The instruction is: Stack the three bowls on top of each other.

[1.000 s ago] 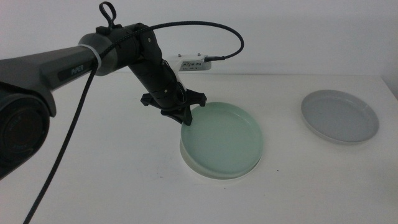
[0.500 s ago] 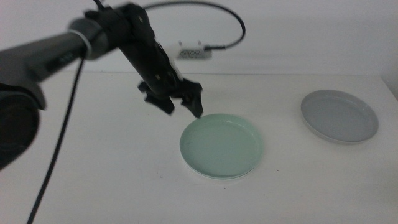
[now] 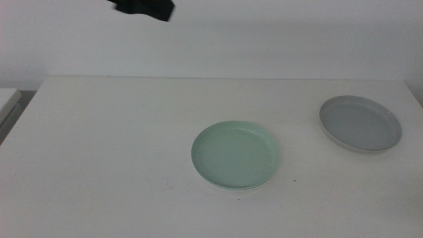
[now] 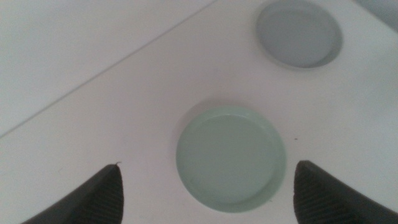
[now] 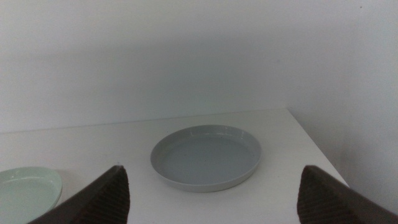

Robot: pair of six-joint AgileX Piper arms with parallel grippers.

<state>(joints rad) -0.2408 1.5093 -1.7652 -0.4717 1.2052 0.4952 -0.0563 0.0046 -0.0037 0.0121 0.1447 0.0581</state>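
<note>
A mint green bowl (image 3: pixel 234 154) lies at the table's middle, and a thin white rim (image 3: pixel 228 190) of the white bowl shows under its near edge. Far to the right, by the table's right edge, the grey bowl (image 3: pixel 360 123) lies alone. My left gripper (image 4: pixel 208 164) hangs high above the green bowl (image 4: pixel 230 157), open and holding nothing; only a dark bit of that left gripper (image 3: pixel 142 8) shows at the top edge of the middle view. The right gripper (image 5: pixel 212 167) is open and low, facing the grey bowl (image 5: pixel 206 157), and is outside the middle view.
The white table (image 3: pixel 106 152) ends at a wall behind and has an edge just right of the grey bowl. A lower white surface (image 3: pixel 6 99) shows past the table's left edge.
My left gripper has let go of the green bowl, which now lies flat on the white one, and the arm has risen up and back almost out of the middle view.
</note>
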